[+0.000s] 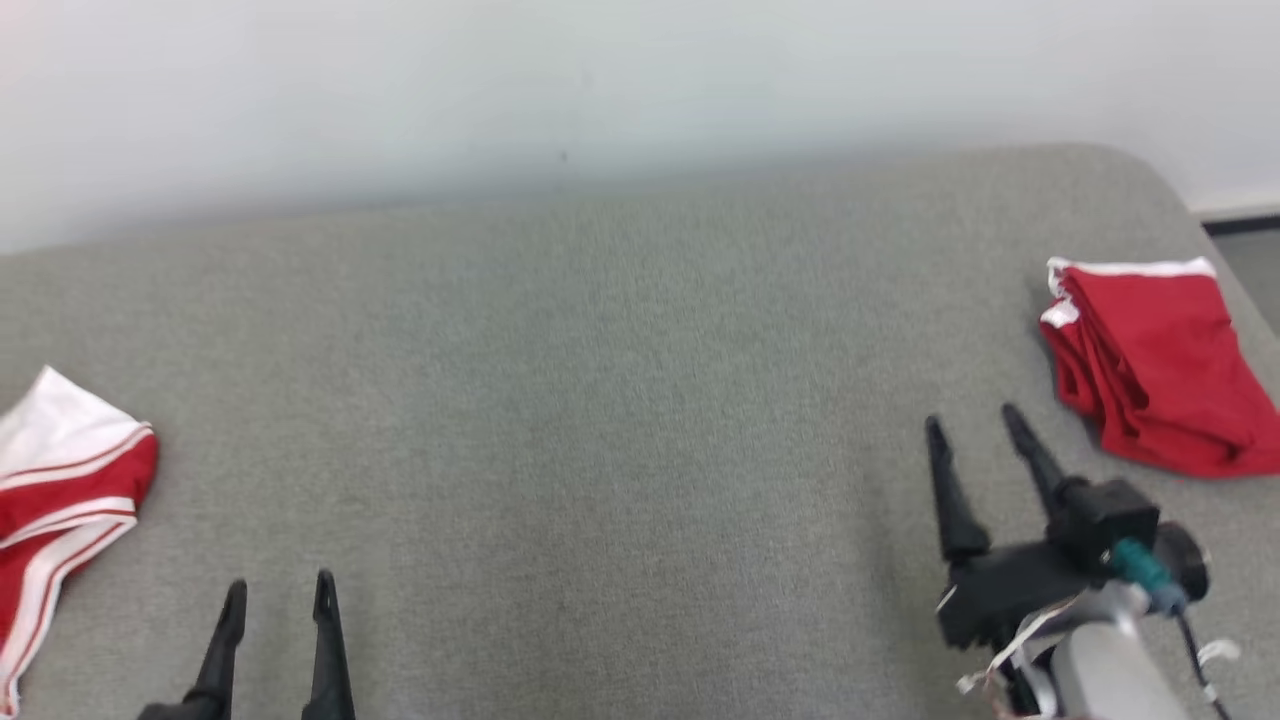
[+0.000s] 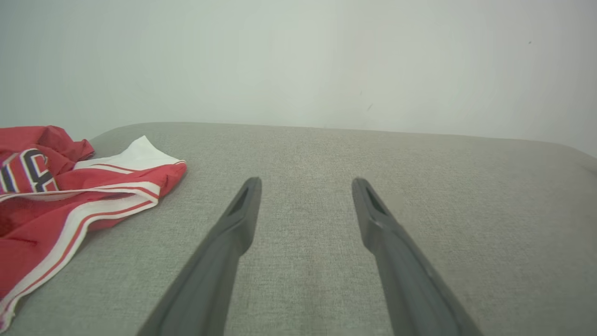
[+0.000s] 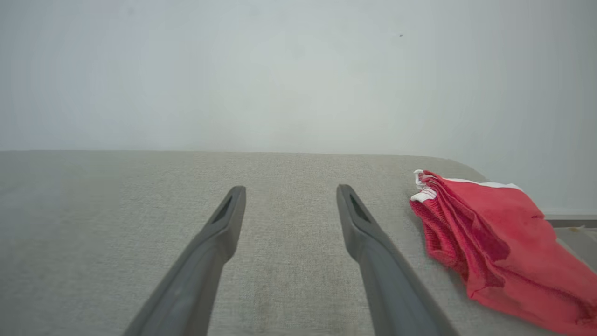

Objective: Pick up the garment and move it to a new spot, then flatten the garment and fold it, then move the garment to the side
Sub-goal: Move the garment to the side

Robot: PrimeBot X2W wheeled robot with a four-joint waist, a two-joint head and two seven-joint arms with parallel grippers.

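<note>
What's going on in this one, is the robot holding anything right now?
Nothing is held. The left gripper and the right gripper are both open and empty over the grey cushioned surface. A folded red garment lies by the surface's right edge, apart from the right gripper, so that one looks set aside. A crumpled red and white garment lies at the left edge.

**Grey bench, bare wall, one loose striped garment**

The bench [image 1: 620,400] is covered in a grey woven fabric, and its far right corner is rounded. Behind it rises a plain white wall [image 1: 500,90] with a small dark speck [image 1: 563,157] on it. A dark strip [image 1: 1240,225] runs along the foot of the wall, past the right end of the bench. At the left edge lies a crumpled red garment with white stripes [image 1: 60,500], touching the fabric. The left wrist view shows dark, white-edged lettering [image 2: 28,172] on it.
</note>
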